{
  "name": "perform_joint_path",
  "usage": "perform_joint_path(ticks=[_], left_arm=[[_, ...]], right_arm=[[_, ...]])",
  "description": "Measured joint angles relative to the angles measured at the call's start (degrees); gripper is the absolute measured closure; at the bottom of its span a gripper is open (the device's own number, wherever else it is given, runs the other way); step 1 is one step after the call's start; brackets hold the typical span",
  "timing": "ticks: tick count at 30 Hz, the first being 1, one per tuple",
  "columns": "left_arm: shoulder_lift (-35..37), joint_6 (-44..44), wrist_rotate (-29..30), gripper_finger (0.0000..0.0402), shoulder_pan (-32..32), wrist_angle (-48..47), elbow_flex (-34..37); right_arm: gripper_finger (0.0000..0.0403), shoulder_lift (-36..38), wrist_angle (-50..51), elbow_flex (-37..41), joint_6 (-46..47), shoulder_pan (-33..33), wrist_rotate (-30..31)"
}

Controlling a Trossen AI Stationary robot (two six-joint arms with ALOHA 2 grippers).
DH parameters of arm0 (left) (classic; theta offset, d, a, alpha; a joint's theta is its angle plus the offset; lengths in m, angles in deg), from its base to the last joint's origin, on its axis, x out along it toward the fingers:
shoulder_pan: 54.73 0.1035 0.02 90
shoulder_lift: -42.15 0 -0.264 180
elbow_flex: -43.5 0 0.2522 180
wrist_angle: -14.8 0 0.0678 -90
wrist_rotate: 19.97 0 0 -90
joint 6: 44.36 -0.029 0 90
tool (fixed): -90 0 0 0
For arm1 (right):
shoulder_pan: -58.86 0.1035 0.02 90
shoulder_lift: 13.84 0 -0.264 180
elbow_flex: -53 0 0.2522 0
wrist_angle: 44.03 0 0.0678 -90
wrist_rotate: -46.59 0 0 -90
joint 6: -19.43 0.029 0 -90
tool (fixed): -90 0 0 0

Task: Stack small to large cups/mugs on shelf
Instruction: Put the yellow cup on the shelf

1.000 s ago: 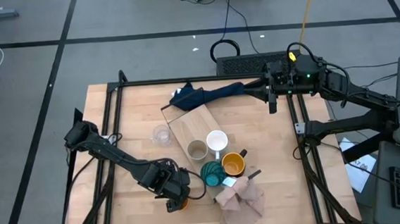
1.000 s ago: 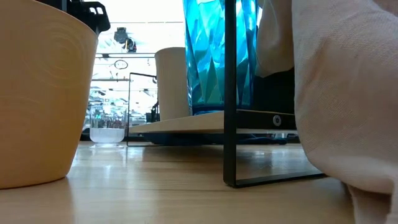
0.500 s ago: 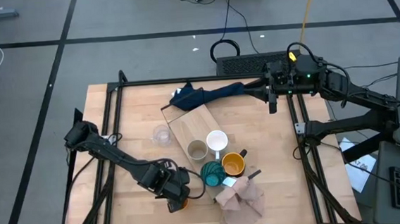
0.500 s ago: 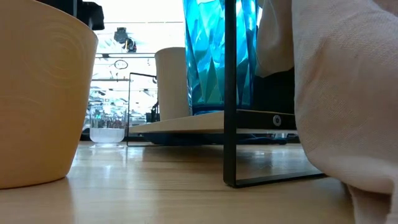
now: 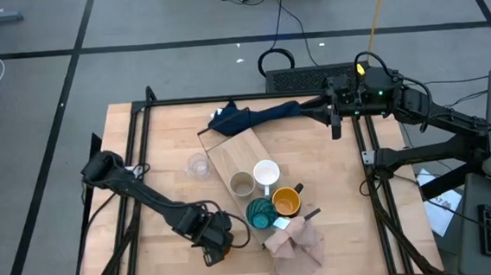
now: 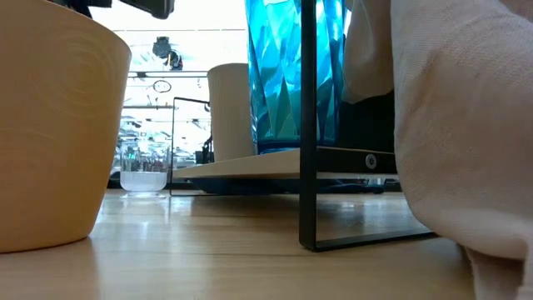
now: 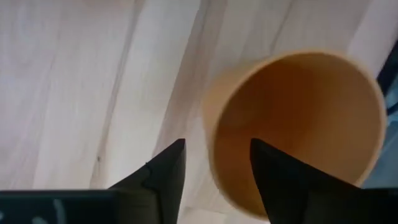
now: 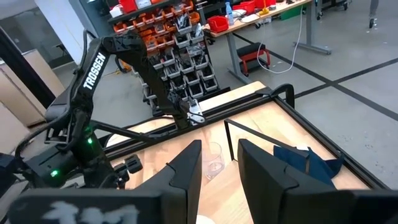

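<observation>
The long pale-wood shelf board (image 5: pixel 240 155) lies mid-table carrying a white mug (image 5: pixel 266 172) and beige-grey cup (image 5: pixel 242 184). The left gripper (image 7: pixel 214 168), fingers parted, straddles the orange cup's (image 7: pixel 292 124) rim at the table's near edge. The right gripper (image 8: pixel 214 171) waits open by the far right corner.

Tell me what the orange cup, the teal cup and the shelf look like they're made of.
Orange cup: probably matte plastic, opaque with faint rings on its wall and no glare. Teal cup: likely glass or clear plastic, see-through with sharp shiny facets. Shelf: pale unpainted wood, grain showing, carried on a thin black metal frame. The left gripper hangs open over the orange cup's rim.
</observation>
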Motion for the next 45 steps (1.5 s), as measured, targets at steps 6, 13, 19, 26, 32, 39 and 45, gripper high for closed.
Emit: perform_joint_path(ticks=[6,13,19,26,32,39,45], left_arm=[[0.15,-1.06,-0.41,0.0213,0.39,0.48,0.79],[0.17,-1.54,-0.57,0.0272,0.72,0.54,0.73],[0.17,-2.42,-0.9,0.036,0.79,0.56,0.73],[0.15,-2.98,-0.9,0.0385,1.09,0.64,0.73],[0.43,-3.21,-2.42,0.0393,2.03,0.18,0.67],[1.15,-3.21,-4.3,0.0396,3.33,-4.76,0.66],[4.64,-3.24,-1.62,0.0389,5.07,-8.14,0.65]], right_arm=[[0.0307,0.12,-0.02,0.0,-0.06,0.0,0.0],[0.0307,0.12,-0.01,0.0,-0.06,0.0,0.0],[0.0307,0.12,-0.01,0.0,-0.08,0.0,0.0],[0.0307,0.12,0.01,0.0,-0.08,0.0,0.0],[0.0307,0.12,0.47,0.0,-0.15,0.0,0.02],[0.0307,0.12,0.49,0.0,-0.35,0.0,0.02],[0.0307,0.12,0.72,0.0,-0.56,0.0,0.02]])
